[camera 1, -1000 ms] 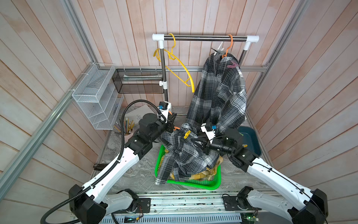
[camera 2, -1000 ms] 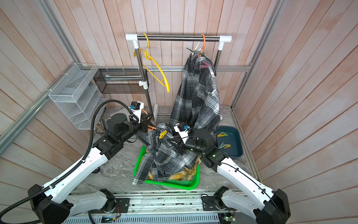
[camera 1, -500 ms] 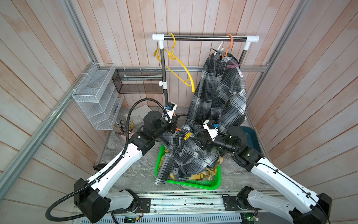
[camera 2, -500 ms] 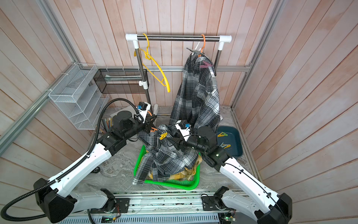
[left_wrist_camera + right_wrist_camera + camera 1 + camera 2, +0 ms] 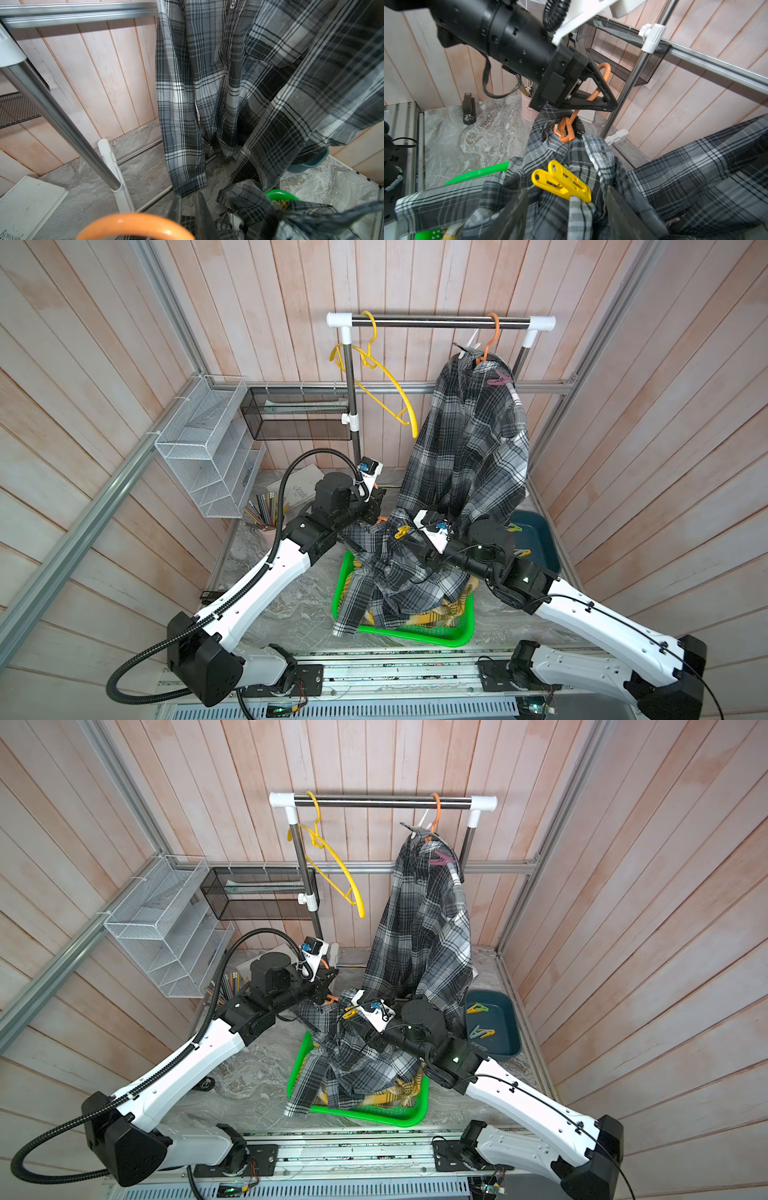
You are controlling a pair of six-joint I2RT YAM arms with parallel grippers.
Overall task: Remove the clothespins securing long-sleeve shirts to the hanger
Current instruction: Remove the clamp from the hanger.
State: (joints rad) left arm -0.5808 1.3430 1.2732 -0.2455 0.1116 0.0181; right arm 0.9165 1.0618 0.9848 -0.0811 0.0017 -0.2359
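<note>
Top views showed a clothes rack [image 5: 440, 320] at the back of the tabletop [image 5: 291, 601]. A hanging shirt [image 5: 469, 439] in grey check was fixed near its shoulder by a mauve clothespin [image 5: 500, 379]. A lower shirt [image 5: 395, 572], also grey checked, was carried on an orange hanger [image 5: 568, 128], and its tail fell into the green basket [image 5: 415, 635], where a yellow shirt [image 5: 451, 610] lay. Just beside the basket stood a blue tray [image 5: 540, 543] with loose clothespins [image 5: 477, 1008] inside.

The left tool [image 5: 609, 102] was clenched on the neck of the orange hanger and carried it above the basket. The right tool [image 5: 566, 193] was released. In the right wrist view its two fingers stood on both sides of the yellow clothespin [image 5: 562, 184], which bit the cloth on the lower shirt's shoulder, and they seemed to touch nothing.

The step in hand was, I judged, to take off this yellow clothespin. To do it well, the right tool should reach forward to the two spread tail ends, which pointed away from it, and not close on the biting end. It should squeeze until the mouth opens, then draw the clothespin off along its own length, so no cloth comes with it. The left tool should hold the hanger firm against that pull.
</note>
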